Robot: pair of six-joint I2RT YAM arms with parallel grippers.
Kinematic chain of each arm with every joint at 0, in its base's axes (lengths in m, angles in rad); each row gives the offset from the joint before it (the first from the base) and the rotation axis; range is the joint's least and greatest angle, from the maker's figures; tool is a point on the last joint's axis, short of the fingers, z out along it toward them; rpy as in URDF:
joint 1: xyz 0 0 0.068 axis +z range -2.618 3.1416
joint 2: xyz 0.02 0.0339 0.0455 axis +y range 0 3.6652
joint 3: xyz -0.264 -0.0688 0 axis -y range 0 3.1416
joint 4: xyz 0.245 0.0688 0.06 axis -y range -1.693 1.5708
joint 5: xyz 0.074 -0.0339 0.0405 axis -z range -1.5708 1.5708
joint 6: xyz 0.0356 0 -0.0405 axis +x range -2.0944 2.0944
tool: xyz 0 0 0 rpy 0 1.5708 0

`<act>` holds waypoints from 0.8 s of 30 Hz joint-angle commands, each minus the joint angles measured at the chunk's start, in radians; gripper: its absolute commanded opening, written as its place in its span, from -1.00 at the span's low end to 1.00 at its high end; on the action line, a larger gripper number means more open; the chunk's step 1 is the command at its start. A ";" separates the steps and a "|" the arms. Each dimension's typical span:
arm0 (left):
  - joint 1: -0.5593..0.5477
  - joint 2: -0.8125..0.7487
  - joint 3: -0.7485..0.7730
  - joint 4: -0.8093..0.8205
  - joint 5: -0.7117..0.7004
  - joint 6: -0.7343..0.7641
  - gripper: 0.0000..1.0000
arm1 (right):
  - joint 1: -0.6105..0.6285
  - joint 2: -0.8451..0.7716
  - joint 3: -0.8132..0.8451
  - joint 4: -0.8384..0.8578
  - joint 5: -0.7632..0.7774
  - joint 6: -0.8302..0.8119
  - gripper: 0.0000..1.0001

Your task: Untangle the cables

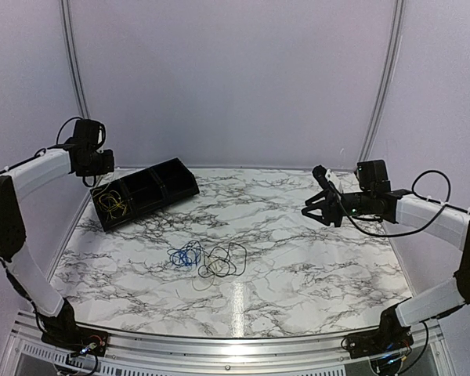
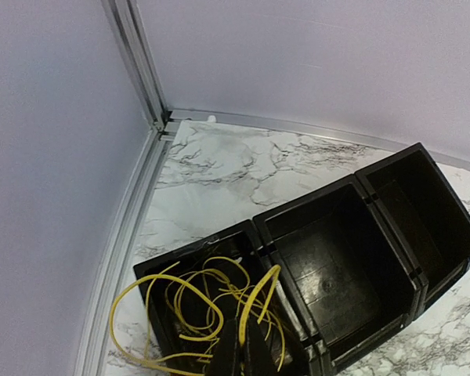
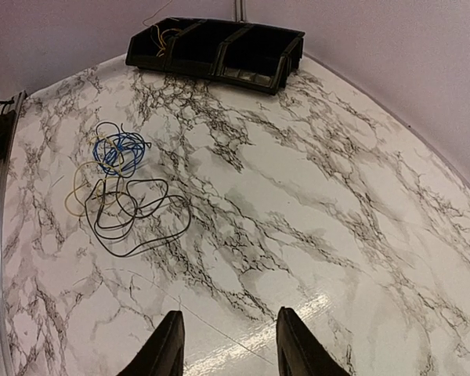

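A yellow cable (image 2: 189,296) lies coiled in the left compartment of a black bin (image 2: 392,235), with loops spilling over its left rim. My left gripper (image 2: 247,337) hangs just above that compartment, shut on one strand of the yellow cable. On the marble table a blue cable (image 1: 186,255), a black cable (image 1: 223,262) and a whitish cable (image 1: 204,280) lie in overlapping loops. The right wrist view shows the same blue cable (image 3: 119,151) and black cable (image 3: 133,215). My right gripper (image 3: 229,329) hovers open over the table's right side, well away from them, with nothing between its fingers.
The black bin (image 1: 153,190) has three compartments and sits at the back left of the table; its middle and right compartments hold nothing. White walls with metal rails (image 2: 141,70) close in the back and sides. A metal rail (image 1: 219,345) runs along the table's near edge.
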 commanded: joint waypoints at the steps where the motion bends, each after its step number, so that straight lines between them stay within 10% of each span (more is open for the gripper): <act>1: 0.014 0.057 0.059 0.060 0.122 -0.047 -1.00 | -0.004 -0.014 0.023 -0.008 0.020 -0.018 -0.19; 10: 0.013 0.025 0.049 0.066 0.247 -0.128 -1.00 | -0.005 0.010 0.028 -0.015 0.023 -0.026 -0.19; 24: 0.012 0.042 -0.168 0.074 0.078 -0.237 -1.00 | -0.005 0.028 0.038 -0.036 0.028 -0.039 -0.18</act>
